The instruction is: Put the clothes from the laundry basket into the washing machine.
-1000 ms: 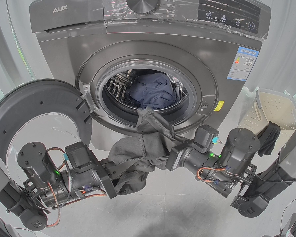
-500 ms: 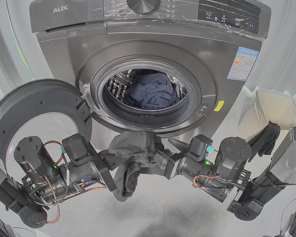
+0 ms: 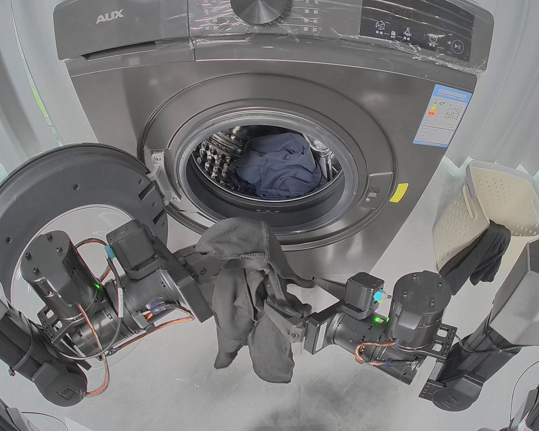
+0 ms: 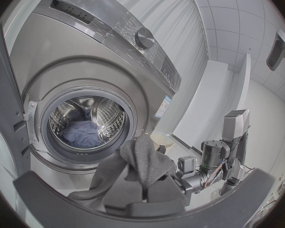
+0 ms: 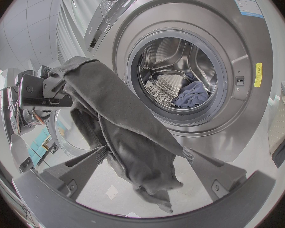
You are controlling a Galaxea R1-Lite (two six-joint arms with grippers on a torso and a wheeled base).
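Observation:
A dark grey garment [image 3: 245,294] hangs from my left gripper [image 3: 212,261], which is shut on its top just below the washing machine's round opening [image 3: 269,163]. From there the cloth drops toward the floor. My right gripper [image 5: 145,154] stands open low in front of the machine, and the hanging cloth [image 5: 123,124] falls between its spread fingers [image 5: 188,155]. A blue garment [image 3: 278,166] lies inside the drum. The cream laundry basket [image 3: 509,199] stands at the right with a black garment [image 3: 482,258] draped over its rim.
The machine's round door [image 3: 60,199] is swung wide open at the left, close behind my left arm. Bare grey floor [image 3: 317,402] lies below both arms. A white curtain [image 3: 521,109] hangs behind the machine.
My right gripper has let go of the grey garment and dropped back from the drum's lip. The cloth's raised end fell, and it now hangs from my left gripper, which rose slightly.

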